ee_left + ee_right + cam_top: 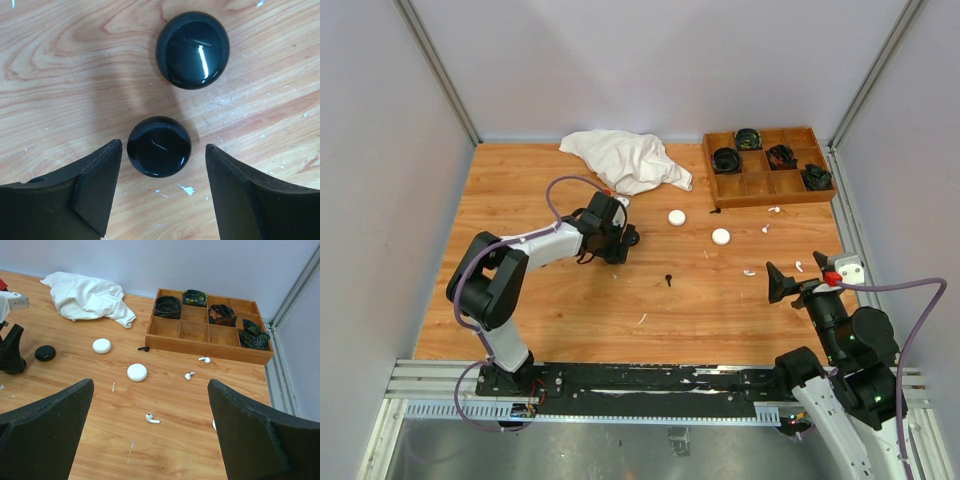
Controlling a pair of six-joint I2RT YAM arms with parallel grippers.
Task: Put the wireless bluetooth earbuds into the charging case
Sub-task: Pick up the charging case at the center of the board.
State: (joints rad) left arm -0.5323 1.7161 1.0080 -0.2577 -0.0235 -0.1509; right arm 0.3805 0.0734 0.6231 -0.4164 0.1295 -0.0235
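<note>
**A:** Wooden table (550, 300), pale walls (650, 60), a white cloth (625, 160) heaped at the far side. What's the tally?

**B:** Four round cases. Two white cases (102, 345) sit mid-table, near each other but apart, and two black cases (192, 50) lie under the left arm. Four white earbuds (189, 375) lie loose on the right half of the table, one of them half hidden behind a finger in the right wrist view. Two black earbuds (669, 279): that one lies alone in the open mid-table, the other just beside the tray's front edge.

**A:** And the left claw?

**B:** The left gripper (163, 150) is down over the nearer black case. Its fingers (95, 190) stand on either side with bare wood showing in both gaps, so the jaws are apart and grasp nothing. The second black case lies just beyond the fingertips. Every earbud is well apart from it.

**A:** The right one?

**B:** The right gripper (150, 384) is raised over the near right of the table, spread wide, holding nothing. The white earbuds lie on the wood ahead of it, one near and framed between its fingers.

**A:** Containers?

**B:** A wooden tray (210, 347) at the far right is split into compartments, with four coiled black bundles (167, 306), one to a compartment. The cases show only smooth domed tops, so I cannot tell what is inside them
</note>
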